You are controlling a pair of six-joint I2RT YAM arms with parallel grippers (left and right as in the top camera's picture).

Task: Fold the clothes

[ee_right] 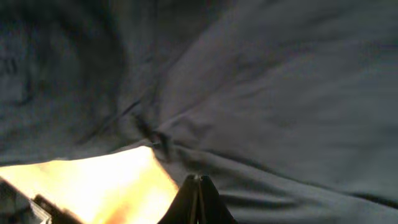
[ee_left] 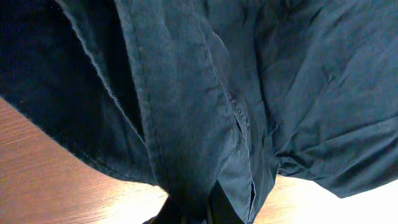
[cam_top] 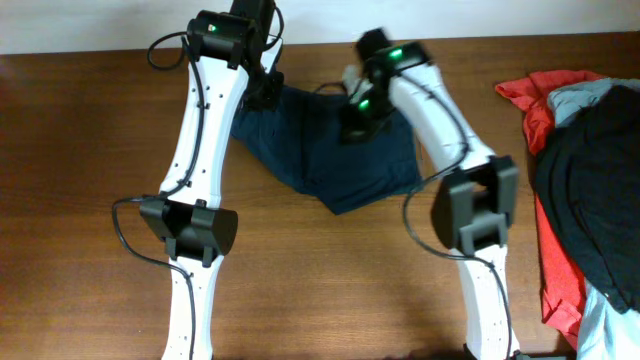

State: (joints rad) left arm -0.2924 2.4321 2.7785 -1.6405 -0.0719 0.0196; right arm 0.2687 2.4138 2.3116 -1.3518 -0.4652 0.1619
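Navy-blue shorts (cam_top: 330,160) lie wrinkled at the far edge of the desk (cam_top: 80,150), near its middle. The left gripper (ee_left: 198,213) is closed on a bunched fold of the shorts, and the right gripper (ee_right: 198,190) has its fingers pressed together, empty, above the cloth.
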